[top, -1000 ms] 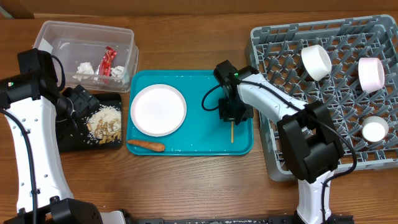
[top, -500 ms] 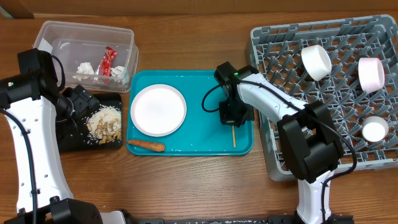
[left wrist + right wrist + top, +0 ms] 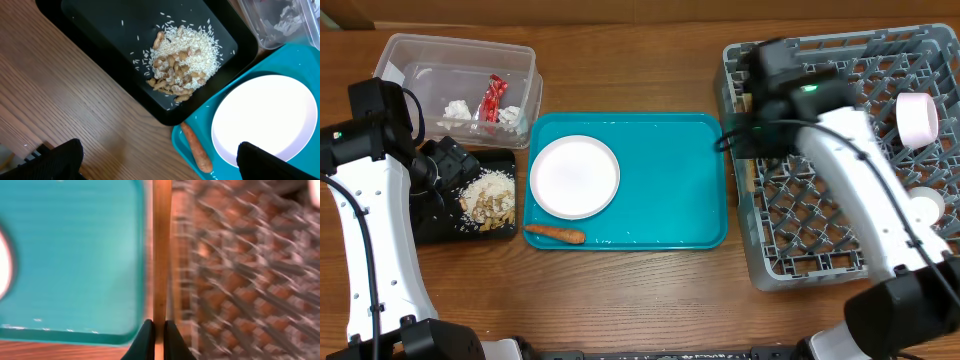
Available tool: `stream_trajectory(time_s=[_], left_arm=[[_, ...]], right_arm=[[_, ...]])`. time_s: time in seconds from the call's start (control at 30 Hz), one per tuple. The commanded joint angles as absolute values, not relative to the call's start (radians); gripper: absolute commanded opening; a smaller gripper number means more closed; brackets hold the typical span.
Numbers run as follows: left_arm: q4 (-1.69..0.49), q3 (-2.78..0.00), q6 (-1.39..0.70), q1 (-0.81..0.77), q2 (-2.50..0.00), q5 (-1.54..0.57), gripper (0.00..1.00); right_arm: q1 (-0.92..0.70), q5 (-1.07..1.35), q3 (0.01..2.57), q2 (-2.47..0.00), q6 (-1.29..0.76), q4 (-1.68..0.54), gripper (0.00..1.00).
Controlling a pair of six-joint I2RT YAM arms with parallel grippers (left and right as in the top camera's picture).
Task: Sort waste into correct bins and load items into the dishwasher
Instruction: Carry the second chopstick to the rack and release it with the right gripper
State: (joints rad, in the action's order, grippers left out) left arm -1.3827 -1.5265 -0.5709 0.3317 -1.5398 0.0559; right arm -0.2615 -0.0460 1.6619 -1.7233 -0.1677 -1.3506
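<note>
Right gripper (image 3: 159, 331) pinches one visible chopstick (image 3: 162, 250) mid-frame; left gripper (image 3: 157, 162) gapes wide, one plate (image 3: 265, 120) and one carrot (image 3: 196, 152) lower right.

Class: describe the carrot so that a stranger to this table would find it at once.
Find the big teal tray mid-table. In its left corner on the robot's side, just by the round white plate, lies the carrot. It is the only orange thing there: small, slim and tapered.
</note>
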Motion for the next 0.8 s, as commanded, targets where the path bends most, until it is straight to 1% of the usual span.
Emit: stream_trajectory(time_s=[0.0,0.13,0.3,0.5,0.53,0.67,0.77], left_arm=[[-1.379,-1.517,-0.576,0.332,-1.538,0.051,1.00],[-1.380,-1.517,-0.576,0.332,-1.538,0.051,1.00],[-1.380,-1.517,-0.576,0.332,-1.538,0.051,1.00],[-1.380,-1.517,-0.576,0.332,-1.538,0.051,1.00],[-1.379,-1.517,-0.576,0.332,-1.538,0.051,1.00],[-1.380,-1.517,-0.576,0.332,-1.538,0.051,1.00],[-1.380,-1.517,-0.576,0.332,-1.538,0.051,1.00]], right_arm=[[-0.209,-0.066,1.617,-1.753,-0.088,-1.367,0.04],[-0.181,-0.067,1.536,-1.759,-0.068,-1.347,0.04],[-0.180,-0.066,1.432,-1.761,-0.044,-1.263,0.04],[-0.182,-0.066,1.379,-1.761,-0.044,-1.230,0.06],[-0.182,-0.066,1.379,-1.761,-0.044,-1.230,0.11],[-0.182,-0.066,1.379,-1.761,-0.044,-1.223,0.24],[-0.182,-0.065,1.380,-1.761,-0.046,-1.224,0.30]])
